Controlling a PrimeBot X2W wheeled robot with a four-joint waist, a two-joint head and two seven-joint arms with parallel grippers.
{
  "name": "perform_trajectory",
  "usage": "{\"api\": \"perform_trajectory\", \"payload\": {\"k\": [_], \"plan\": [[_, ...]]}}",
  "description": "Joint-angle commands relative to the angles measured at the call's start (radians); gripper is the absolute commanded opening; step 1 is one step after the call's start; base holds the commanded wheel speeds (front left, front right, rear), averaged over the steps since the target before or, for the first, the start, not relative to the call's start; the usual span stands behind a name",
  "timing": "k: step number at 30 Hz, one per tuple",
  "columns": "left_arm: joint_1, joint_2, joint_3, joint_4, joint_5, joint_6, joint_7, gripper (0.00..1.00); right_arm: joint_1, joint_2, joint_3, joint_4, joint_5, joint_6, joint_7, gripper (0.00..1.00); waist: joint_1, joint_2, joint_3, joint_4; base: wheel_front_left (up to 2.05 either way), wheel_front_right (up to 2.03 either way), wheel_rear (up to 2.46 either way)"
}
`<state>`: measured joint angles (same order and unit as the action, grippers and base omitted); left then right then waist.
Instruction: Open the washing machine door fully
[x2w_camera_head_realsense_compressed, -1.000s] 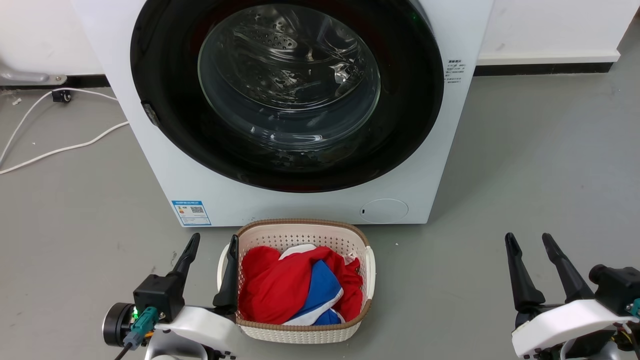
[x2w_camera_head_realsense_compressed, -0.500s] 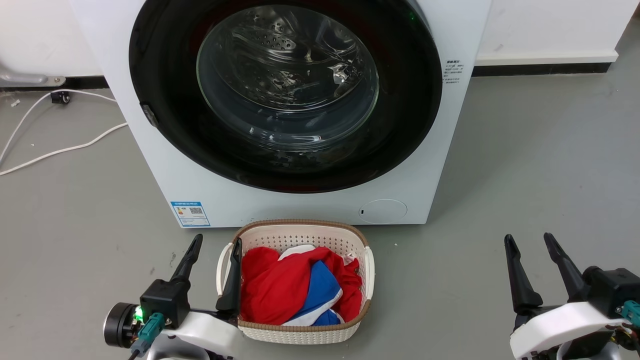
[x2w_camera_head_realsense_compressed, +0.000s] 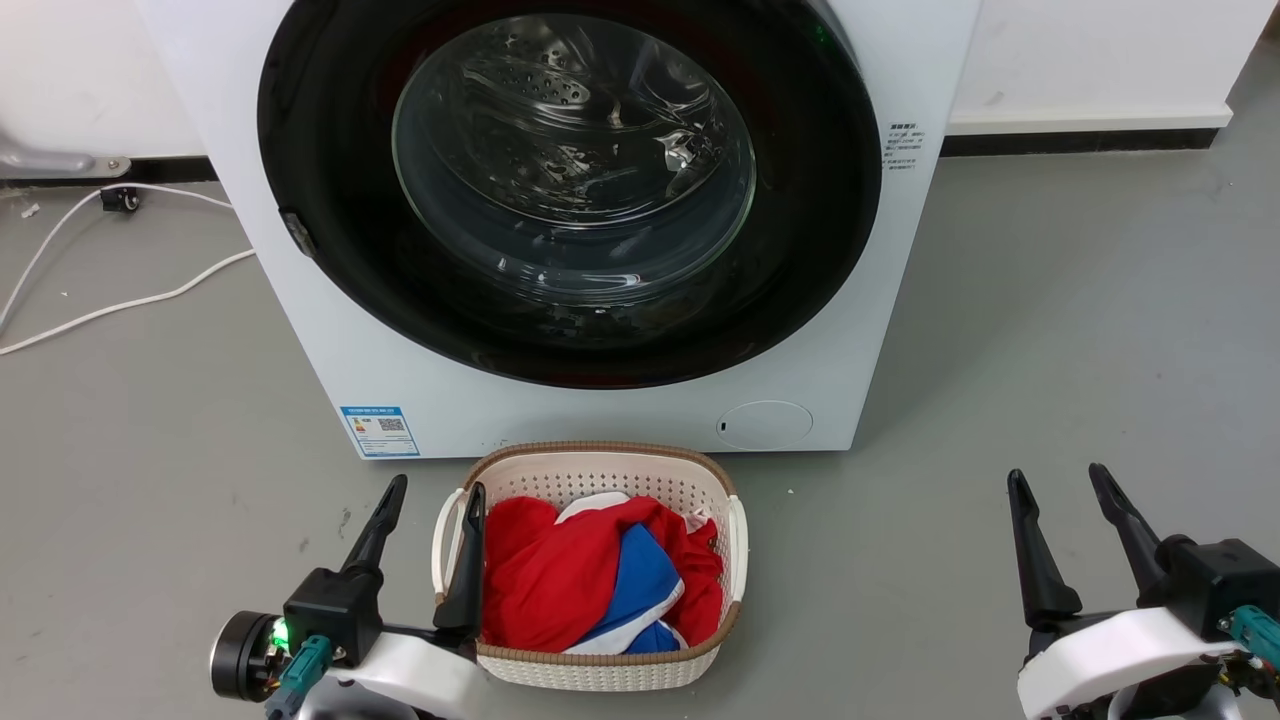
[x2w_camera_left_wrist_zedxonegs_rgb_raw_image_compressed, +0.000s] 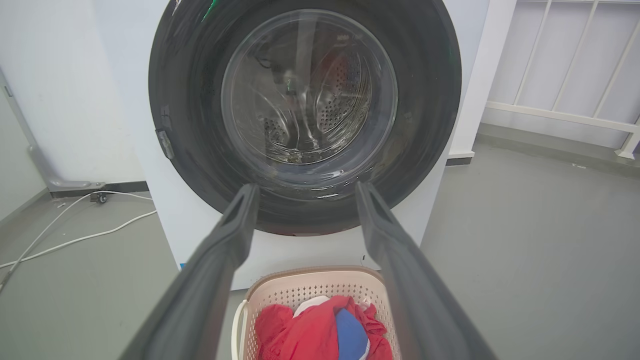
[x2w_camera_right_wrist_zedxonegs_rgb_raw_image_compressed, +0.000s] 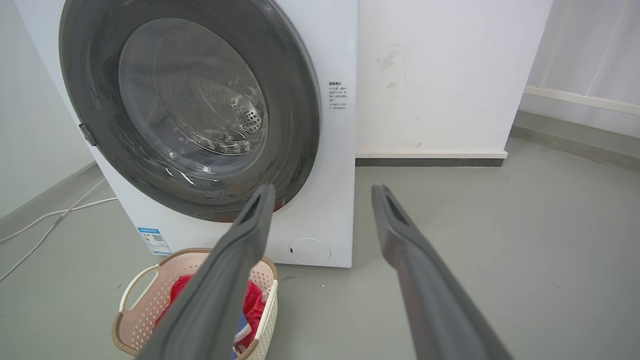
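Down low before the shut washing machine door (x2w_camera_head_realsense_compressed: 570, 190), left gripper (x2w_camera_head_realsense_compressed: 437, 485) and right gripper (x2w_camera_head_realsense_compressed: 1057, 472) hang empty, fingers spread, so I'd hook its rim and swing wide past the basket (x2w_camera_head_realsense_compressed: 600, 447).

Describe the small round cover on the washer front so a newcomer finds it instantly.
Find the white washing machine, its front nearly filled by the glossy black washing machine door. Below the door, at the panel's lower right in the head view, sits the round flap. It is small, flat and white, unlike the blue label at lower left.
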<state>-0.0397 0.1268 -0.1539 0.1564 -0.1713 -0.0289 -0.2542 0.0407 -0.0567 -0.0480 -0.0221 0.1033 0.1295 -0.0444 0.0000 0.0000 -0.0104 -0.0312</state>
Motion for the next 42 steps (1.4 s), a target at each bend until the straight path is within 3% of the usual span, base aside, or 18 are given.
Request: {"api": "perform_trajectory", "payload": {"k": [1, 24, 25, 26, 27, 28, 34, 36, 39, 42], "plan": [[0.008, -0.003, 0.002, 0.002, 0.007, -0.006, -0.007, 1.00, 0.000, 0.004, -0.001, 0.002, -0.014, 0.002, -0.009, 1.00, 0.0000, 0.0000, 0.000, -0.001, 0.00, 0.00, 0.00], [0.003, -0.032, 0.045, 0.036, 0.027, -0.029, -0.011, 1.00, -0.021, 0.007, 0.001, 0.042, -0.009, 0.001, -0.039, 1.00, 0.0000, 0.0000, 0.002, -0.001, 0.00, 0.00, 0.00], [0.003, -0.033, 0.045, 0.036, 0.028, -0.030, -0.011, 1.00, -0.022, 0.007, 0.000, 0.043, -0.005, 0.001, -0.038, 0.86, 0.0000, 0.0000, 0.002, -0.001, 0.00, 0.00, 0.00], [0.003, -0.034, 0.046, 0.037, 0.029, -0.030, -0.011, 1.00, -0.022, 0.007, 0.001, 0.044, -0.004, 0.001, -0.038, 0.30, 0.0000, 0.0000, 0.001, -0.001, 0.00, 0.00, 0.00], [0.004, -0.034, 0.048, 0.037, 0.029, -0.029, -0.011, 1.00, -0.022, 0.007, 0.000, 0.045, -0.003, 0.001, -0.037, 0.05, 0.0000, 0.0000, 0.001, -0.001, 0.00, 0.00, 0.00], [0.004, -0.035, 0.049, 0.037, 0.029, -0.030, -0.011, 1.00, -0.022, 0.007, -0.002, 0.045, 0.000, 0.001, -0.037, 0.00, 0.0000, 0.0000, 0.001, -0.002, 0.00, 0.00, 0.00], [0.004, -0.040, 0.052, 0.036, 0.036, -0.032, -0.011, 1.00, -0.024, 0.007, -0.020, 0.046, 0.039, 0.001, -0.024, 0.00, 0.0000, 0.0000, 0.002, -0.001, 0.00, 0.00, 0.00], [0.001, -0.043, 0.053, 0.036, 0.037, -0.034, -0.011, 1.00, -0.025, 0.007, -0.030, 0.053, 0.103, 0.001, -0.015, 0.00, 0.0000, 0.0000, 0.002, -0.001, 0.00, 0.00, 0.00], [0.000, -0.046, 0.056, 0.037, 0.035, -0.035, -0.011, 1.00, -0.027, 0.007, -0.044, 0.067, 0.288, 0.001, 0.007, 0.00, 0.0000, 0.0000, 0.001, 0.001, 0.00, 0.00, 0.00], [-0.001, -0.049, 0.057, 0.038, 0.038, -0.037, -0.011, 1.00, -0.032, 0.007, -0.046, 0.074, 0.554, 0.001, 0.033, 0.00, 0.0000, 0.0000, 0.000, 0.002, 0.00, 0.00, 0.00]]}}
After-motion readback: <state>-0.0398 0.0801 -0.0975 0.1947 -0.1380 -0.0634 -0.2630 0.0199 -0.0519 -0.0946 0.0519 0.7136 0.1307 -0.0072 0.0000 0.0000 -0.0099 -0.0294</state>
